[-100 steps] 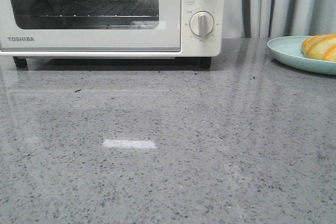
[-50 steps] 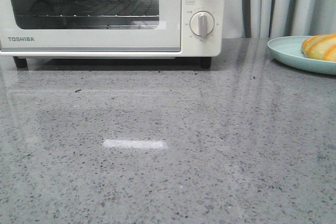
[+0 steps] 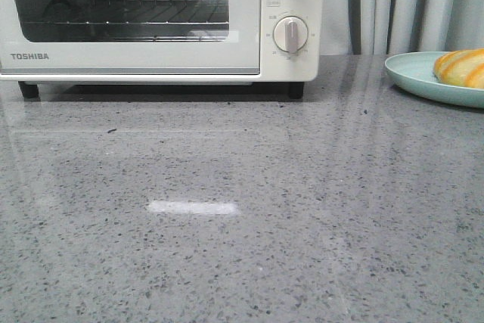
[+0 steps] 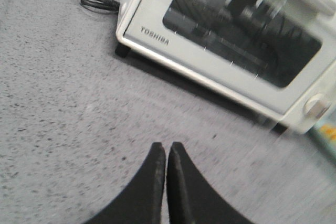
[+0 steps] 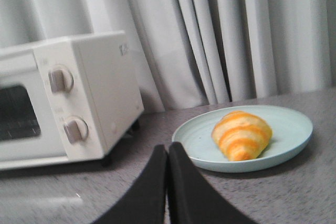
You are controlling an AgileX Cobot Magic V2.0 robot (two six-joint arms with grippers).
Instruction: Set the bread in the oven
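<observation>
Bread (image 5: 242,134): lies on a pale blue plate (image 5: 294,124), at the desk's (image 3: 242,225) right edge.
Oven (image 3: 159,20): door shut, far left; bare desk between.
Left gripper (image 4: 166,153): fingers together, holding nothing.
Right gripper (image 5: 167,156): fingers together, near the plate.

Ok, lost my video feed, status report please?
Left gripper and right gripper shut, empty. Bread on plate, untouched. Oven door closed.

Pale blue plate (image 3: 423,81), grey speckled countertop (image 3: 242,225), curtain (image 3: 408,5) behind.
</observation>
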